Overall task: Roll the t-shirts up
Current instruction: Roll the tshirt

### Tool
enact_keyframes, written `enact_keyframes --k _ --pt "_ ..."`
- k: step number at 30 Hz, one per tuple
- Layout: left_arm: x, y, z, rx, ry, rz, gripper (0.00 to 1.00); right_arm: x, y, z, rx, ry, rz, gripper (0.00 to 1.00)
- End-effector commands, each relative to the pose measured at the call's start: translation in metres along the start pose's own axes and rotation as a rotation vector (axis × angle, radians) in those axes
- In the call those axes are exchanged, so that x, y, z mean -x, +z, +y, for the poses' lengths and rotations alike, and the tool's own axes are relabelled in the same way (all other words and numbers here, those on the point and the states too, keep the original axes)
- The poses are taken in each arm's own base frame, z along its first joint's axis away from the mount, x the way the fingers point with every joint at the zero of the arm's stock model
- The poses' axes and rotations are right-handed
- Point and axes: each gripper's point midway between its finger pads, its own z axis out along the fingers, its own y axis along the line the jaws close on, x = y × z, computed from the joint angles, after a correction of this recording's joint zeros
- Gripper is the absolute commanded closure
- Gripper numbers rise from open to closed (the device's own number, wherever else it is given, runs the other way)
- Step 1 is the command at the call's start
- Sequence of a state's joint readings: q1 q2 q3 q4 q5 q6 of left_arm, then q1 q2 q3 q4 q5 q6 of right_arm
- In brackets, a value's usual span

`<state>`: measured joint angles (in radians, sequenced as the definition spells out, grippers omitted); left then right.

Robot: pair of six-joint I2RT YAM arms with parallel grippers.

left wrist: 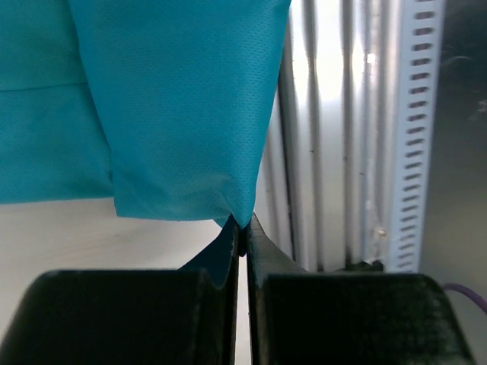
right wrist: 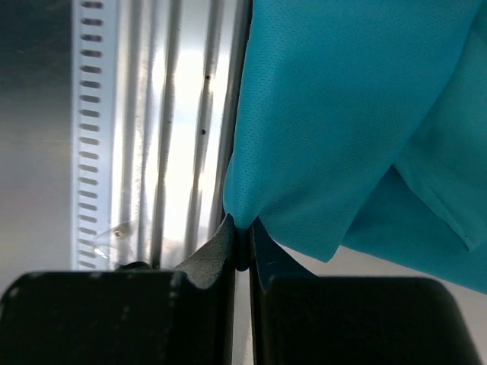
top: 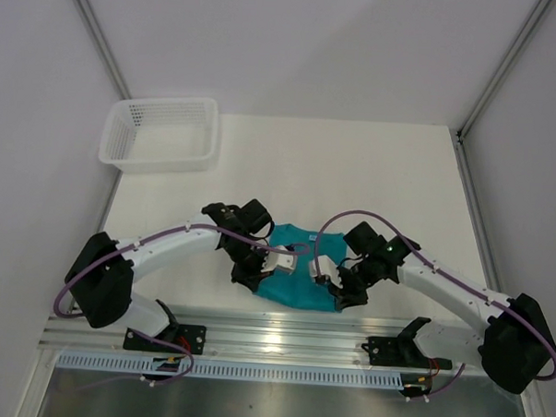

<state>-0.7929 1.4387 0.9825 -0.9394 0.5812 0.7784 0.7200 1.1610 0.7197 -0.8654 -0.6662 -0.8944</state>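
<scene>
The left gripper point(left wrist: 243, 230) and the right gripper point(right wrist: 242, 228) each pinch a corner of the teal t-shirt point(top: 299, 286)

A: What does the counter point(top: 381, 176) look like?
B: It's plain white, with a ribbed metal rail point(top: 281, 343) running along its near edge.
A: And what lies on it?
B: A white mesh basket point(top: 161, 134) sits at the far left corner. A teal t-shirt point(top: 297, 292) lies at the middle of the near edge, well apart from the basket.
</scene>
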Motion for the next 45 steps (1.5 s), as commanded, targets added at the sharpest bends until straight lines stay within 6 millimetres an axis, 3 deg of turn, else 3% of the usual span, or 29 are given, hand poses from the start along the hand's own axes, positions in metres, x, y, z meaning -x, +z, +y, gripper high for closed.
enact_keyframes --k 1,4,5,7,8,11,17,21,28,37,38,43,45 --pt "0.01 -0.014 -0.026 -0.15 -0.034 -0.049 0.99 0.023 -0.012 0.015 0.105 0.007 -0.088 1.0" --pt "0.014 -0.019 -0.016 -0.18 -0.109 -0.085 0.99 0.026 -0.015 -0.004 0.05 0.042 -0.11 1.0" --pt "0.026 -0.027 -0.01 -0.181 -0.118 -0.119 0.99 0.028 -0.018 -0.014 0.021 0.05 -0.126 1.0" --pt "0.026 -0.026 0.003 -0.204 -0.194 -0.123 0.99 0.026 -0.02 -0.023 0.003 0.073 -0.118 1.0" --pt "0.036 -0.033 0.01 -0.196 -0.189 -0.147 0.99 0.025 -0.022 -0.029 -0.014 0.093 -0.118 1.0" --pt "0.037 -0.03 0.025 -0.194 -0.208 -0.144 0.99 0.021 -0.024 -0.052 -0.079 0.122 -0.122 1.0" --pt "0.026 -0.023 0.05 -0.181 -0.281 -0.142 0.99 0.01 -0.024 -0.084 -0.17 0.18 -0.114 1.0" --pt "0.021 -0.024 0.08 -0.125 -0.337 -0.133 0.99 0.002 -0.026 -0.101 -0.214 0.222 -0.107 1.0" --pt "0.016 -0.018 0.097 -0.112 -0.368 -0.113 0.94 0.003 -0.031 -0.127 -0.239 0.27 -0.107 0.97" --pt "-0.001 -0.008 0.118 -0.05 -0.443 -0.076 0.85 -0.014 -0.032 -0.141 -0.315 0.342 -0.073 0.84" --pt "-0.003 -0.008 0.121 -0.032 -0.447 -0.065 0.85 -0.014 -0.033 -0.145 -0.327 0.366 -0.077 0.74" --pt "-0.015 -0.001 0.134 0.008 -0.5 -0.03 0.86 -0.036 -0.052 -0.169 -0.494 0.456 -0.029 0.61" --pt "-0.015 -0.001 0.136 0.012 -0.523 -0.028 0.86 -0.036 -0.064 -0.173 -0.542 0.471 -0.029 0.59"
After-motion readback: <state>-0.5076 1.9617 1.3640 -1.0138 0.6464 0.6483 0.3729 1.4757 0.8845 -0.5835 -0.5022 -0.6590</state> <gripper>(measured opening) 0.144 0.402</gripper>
